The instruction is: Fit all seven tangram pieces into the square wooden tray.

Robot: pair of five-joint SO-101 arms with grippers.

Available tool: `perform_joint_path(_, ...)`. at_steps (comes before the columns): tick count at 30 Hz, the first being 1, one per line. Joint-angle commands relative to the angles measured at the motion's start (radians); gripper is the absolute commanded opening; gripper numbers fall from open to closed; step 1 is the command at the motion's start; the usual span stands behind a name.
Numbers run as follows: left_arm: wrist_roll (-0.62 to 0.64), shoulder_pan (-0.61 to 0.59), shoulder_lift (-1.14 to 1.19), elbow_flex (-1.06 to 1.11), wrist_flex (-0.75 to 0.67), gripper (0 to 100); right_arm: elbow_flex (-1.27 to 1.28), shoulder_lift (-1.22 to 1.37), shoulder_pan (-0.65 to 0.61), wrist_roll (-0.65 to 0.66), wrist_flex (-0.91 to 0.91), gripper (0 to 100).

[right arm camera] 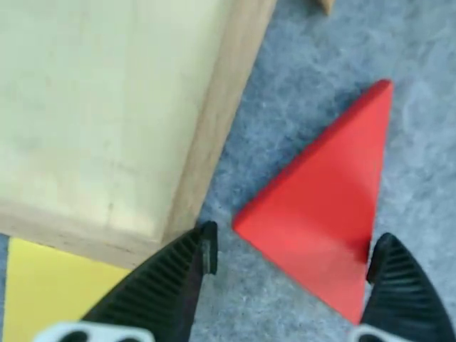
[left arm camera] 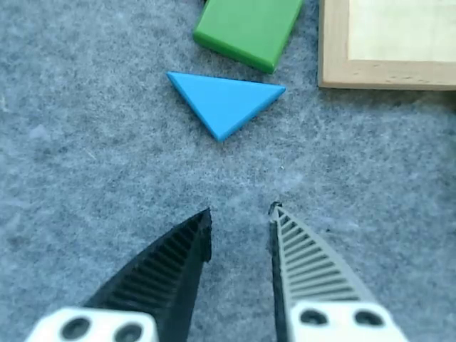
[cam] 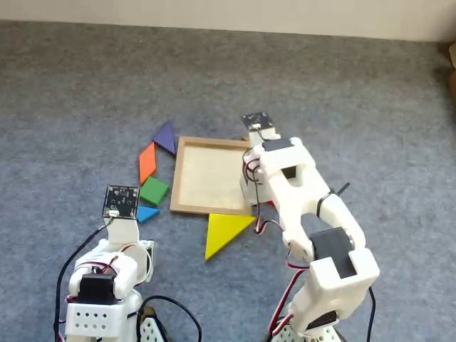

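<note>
The square wooden tray (cam: 178, 175) lies empty at mid-table. To its left lie a purple triangle (cam: 165, 135), an orange parallelogram (cam: 147, 162), a green square (cam: 153, 191) and a small blue triangle (cam: 147, 213). A large yellow triangle (cam: 224, 231) lies by the tray's near edge. My right gripper (right arm camera: 296, 249) is open and low over a red triangle (right arm camera: 320, 214), one finger on either side, just outside the tray rim (right arm camera: 214, 142). My left gripper (left arm camera: 240, 214) is open above bare carpet, a short way from the blue triangle (left arm camera: 224, 100) and the green square (left arm camera: 249, 25).
Grey carpet covers the whole table. The right arm (cam: 299, 185) leans over the tray's right edge and hides most of the red triangle, of which a sliver (cam: 269, 204) shows. The left arm's base (cam: 100, 292) stands at the near left.
</note>
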Motion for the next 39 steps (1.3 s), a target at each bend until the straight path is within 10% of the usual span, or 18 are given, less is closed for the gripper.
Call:
perform_joint_path(1,0.006,-0.015,-0.044,0.019,0.006,14,-0.058,-0.010,0.028,-0.005,-0.050,33.3)
perform_joint_path(39,0.006,-0.015,-0.044,0.019,0.006,14,-0.051,-0.007,0.039,0.054,-0.015,33.2)
